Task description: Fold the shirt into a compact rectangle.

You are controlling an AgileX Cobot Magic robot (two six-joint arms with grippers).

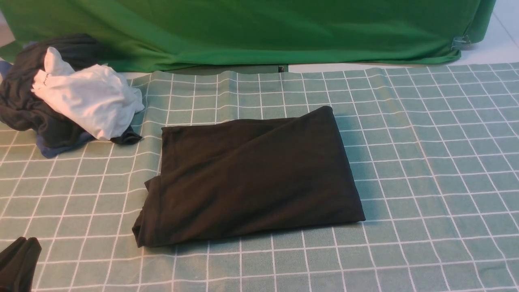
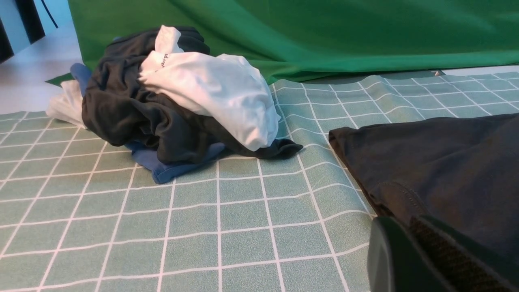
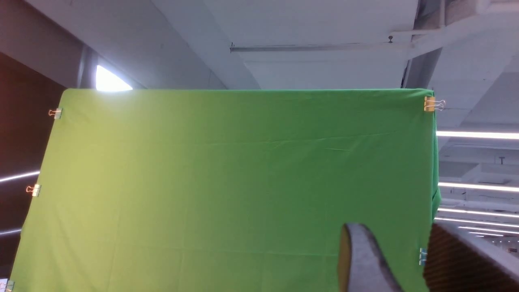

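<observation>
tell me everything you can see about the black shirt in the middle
The black shirt lies folded into a rough rectangle on the green checked tablecloth, near the middle. It looks like soft, matte cotton, with shallow creases running diagonally across the top layer. Its near left corner is bunched and sticks out slightly, and a stitched hem shows at that edge. No print or label is visible. Nothing rests on it, and it lies apart from the clothes pile.
</observation>
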